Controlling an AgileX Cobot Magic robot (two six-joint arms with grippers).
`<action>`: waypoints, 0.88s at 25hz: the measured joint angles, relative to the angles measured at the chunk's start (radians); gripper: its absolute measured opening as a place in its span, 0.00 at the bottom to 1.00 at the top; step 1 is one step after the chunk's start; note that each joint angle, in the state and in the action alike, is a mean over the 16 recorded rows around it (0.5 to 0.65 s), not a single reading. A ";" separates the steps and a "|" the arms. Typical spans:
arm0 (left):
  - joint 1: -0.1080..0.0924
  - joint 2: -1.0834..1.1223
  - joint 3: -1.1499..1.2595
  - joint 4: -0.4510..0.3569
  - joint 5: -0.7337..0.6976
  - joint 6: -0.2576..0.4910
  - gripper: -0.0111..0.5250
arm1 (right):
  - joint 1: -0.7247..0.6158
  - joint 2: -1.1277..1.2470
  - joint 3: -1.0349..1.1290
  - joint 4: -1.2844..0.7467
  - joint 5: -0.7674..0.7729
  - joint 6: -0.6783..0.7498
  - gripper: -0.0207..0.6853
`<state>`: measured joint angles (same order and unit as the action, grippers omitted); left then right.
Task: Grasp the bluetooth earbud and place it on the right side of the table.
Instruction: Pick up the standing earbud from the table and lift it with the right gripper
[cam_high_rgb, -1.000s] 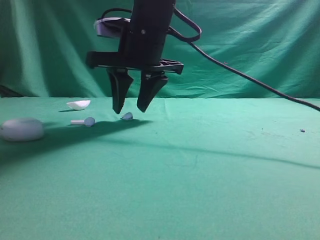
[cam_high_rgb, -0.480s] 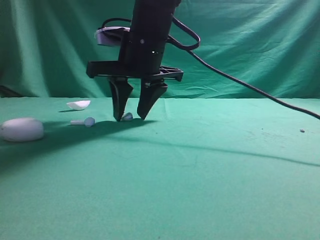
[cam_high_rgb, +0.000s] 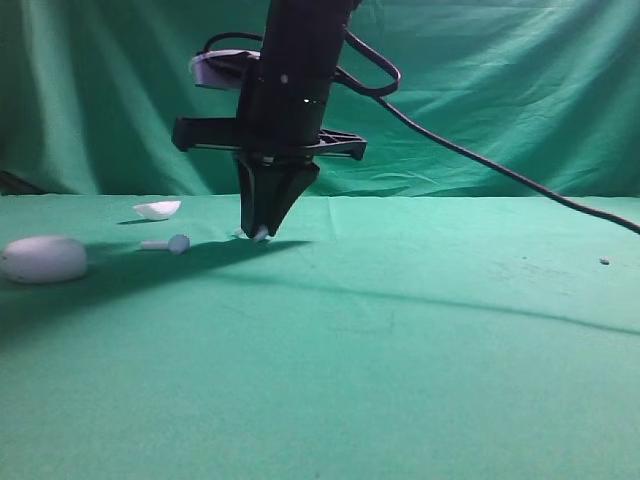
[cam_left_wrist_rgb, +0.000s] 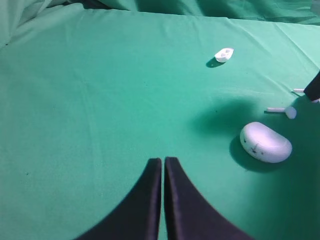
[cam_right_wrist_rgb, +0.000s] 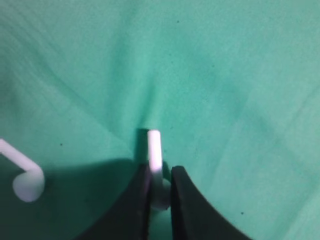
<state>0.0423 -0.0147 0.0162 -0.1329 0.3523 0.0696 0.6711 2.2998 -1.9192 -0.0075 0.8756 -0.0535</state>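
While low over table (cam_high_rgb: 400, 330), right hand (cam_high_rgb: 261, 236) pinches bluetooth earbud (cam_right_wrist_rgb: 155, 160); left hand (cam_left_wrist_rgb: 163, 162) clenched.

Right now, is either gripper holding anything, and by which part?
The right gripper pinches the bluetooth earbud near its head, stem poking out. The left gripper is shut on nothing.

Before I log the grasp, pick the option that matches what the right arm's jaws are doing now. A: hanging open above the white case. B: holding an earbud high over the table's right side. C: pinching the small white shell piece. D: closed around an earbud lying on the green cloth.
D: the right wrist view shows the right gripper with its jaws pinching the earbud, stem poking out on the green cloth.
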 joint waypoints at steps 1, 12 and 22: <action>0.000 0.000 0.000 0.000 0.000 0.000 0.02 | 0.000 -0.003 -0.005 -0.001 0.005 0.000 0.15; 0.000 0.000 0.000 0.000 0.000 0.000 0.02 | -0.006 -0.065 -0.125 -0.018 0.182 0.011 0.15; 0.000 0.000 0.000 0.000 0.000 0.000 0.02 | -0.114 -0.253 -0.047 -0.034 0.306 0.039 0.15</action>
<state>0.0423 -0.0147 0.0162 -0.1329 0.3523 0.0696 0.5576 2.0469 -1.9667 -0.0417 1.1818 -0.0144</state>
